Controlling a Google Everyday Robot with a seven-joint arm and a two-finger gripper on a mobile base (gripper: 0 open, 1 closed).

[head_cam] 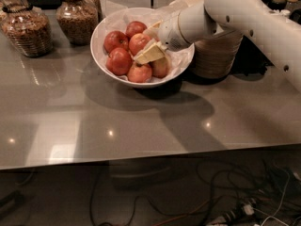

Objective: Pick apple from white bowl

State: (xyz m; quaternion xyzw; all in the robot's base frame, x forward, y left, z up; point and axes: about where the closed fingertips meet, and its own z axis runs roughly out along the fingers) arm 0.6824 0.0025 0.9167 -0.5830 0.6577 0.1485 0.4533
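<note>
The white bowl (101, 55), lined with crinkled white paper, stands at the back middle of the grey table and holds several red apples. My gripper (149, 42) reaches into the bowl from the right on the white arm (235, 13). It is open. One cream finger (149, 54) lies over the front apples and the other (153, 29) sits further back. An apple (137, 42) sits at the fingertips, between the two fingers. Other apples lie to the left (120, 61) and front (140, 73); the apple at the right is partly hidden by the lower finger.
Two glass jars of brown snacks (28, 29) (77, 18) stand at the back left. A stack of cream disposable bowls (216, 55) stands right of the white bowl, under the arm. The table's front edge (141, 158) runs across, with cables on the floor below.
</note>
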